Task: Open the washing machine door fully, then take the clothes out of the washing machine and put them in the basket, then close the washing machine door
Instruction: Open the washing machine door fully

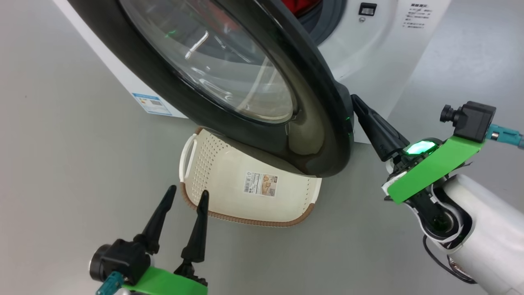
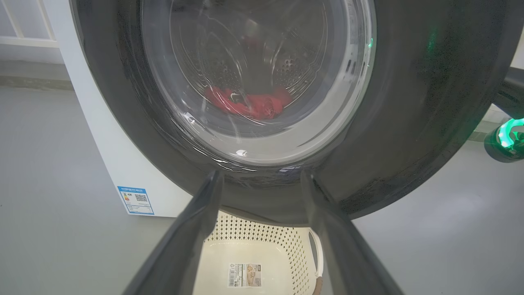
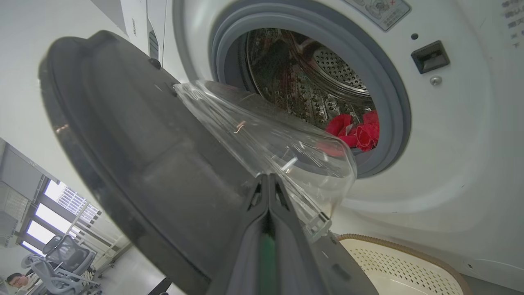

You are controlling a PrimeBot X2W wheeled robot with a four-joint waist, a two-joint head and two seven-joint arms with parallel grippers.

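The washing machine door [image 1: 319, 135], a black ring around bulging glass, stands partly open from the white washing machine [image 1: 380, 53]. My right gripper [image 1: 355, 99] is shut, with its tips against the inner side of the door [image 3: 143, 164] near the free edge, beside the glass bowl [image 3: 266, 139]. Red clothes [image 3: 360, 131] lie low in the steel drum and show through the glass as clothes [image 2: 249, 102]. The cream basket [image 1: 221, 164] sits on the floor under the door, with nothing in it. My left gripper [image 1: 188, 191] hovers open at the basket's near rim, pointing at the door [image 2: 409, 102].
Grey floor [image 1: 61, 164] stretches to the left and in front of the machine. A blue label [image 1: 152, 104] marks the machine's side. The latch slot [image 3: 430, 56] sits right of the grey gasket [image 3: 393, 82]. Far behind the door, a person [image 3: 16, 280] sits near office chairs [image 3: 61, 262].
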